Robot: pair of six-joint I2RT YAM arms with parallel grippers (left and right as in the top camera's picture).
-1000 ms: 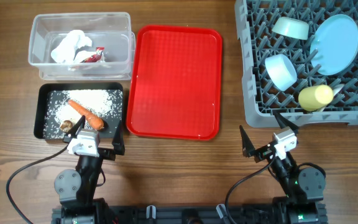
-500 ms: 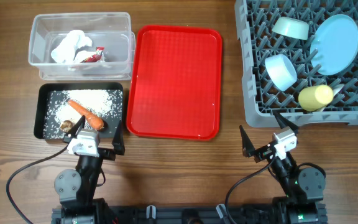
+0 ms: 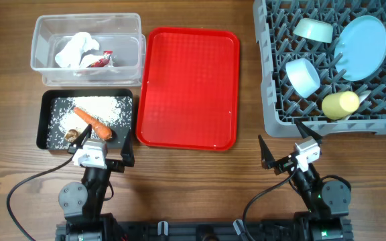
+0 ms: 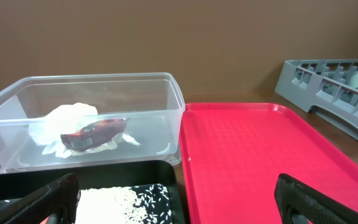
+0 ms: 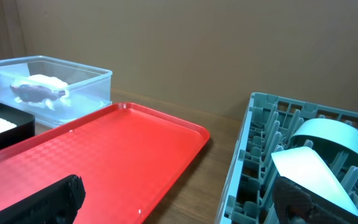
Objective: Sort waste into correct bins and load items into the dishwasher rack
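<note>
the left gripper [image 3: 102,148] hangs well above the table, just in front of the black tray [image 3: 44,100], its jaws spread wide and holding nothing. the right gripper [image 3: 285,142] sits just before the dishwasher rack [image 3: 273,100], jaws equally wide, also empty.

the carrot piece [image 3: 92,123] lies in the black tray on a diagonal: its thin tip points to the far left, its thick end to the near right. rice grains [image 3: 106,107] are scattered around it, and a small brown scrap [image 3: 71,135] sits near the tray's front left corner. the tray's long side runs left to right, as does that of the clear tub [image 3: 45,27] behind it, which holds the crumpled napkin [image 3: 76,50] and the red wrapper [image 3: 99,61] touching it.

in the rack, the blue plate [image 3: 362,39] leans on edge, the green bowl [image 3: 312,29] and blue bowl [image 3: 302,75] rest tilted among the pegs, and the yellow cup [image 3: 339,104] lies on its side, its length roughly left to right. the red serving tray [image 3: 189,87] lies between bins and rack, its long side running away from the robot.
</note>
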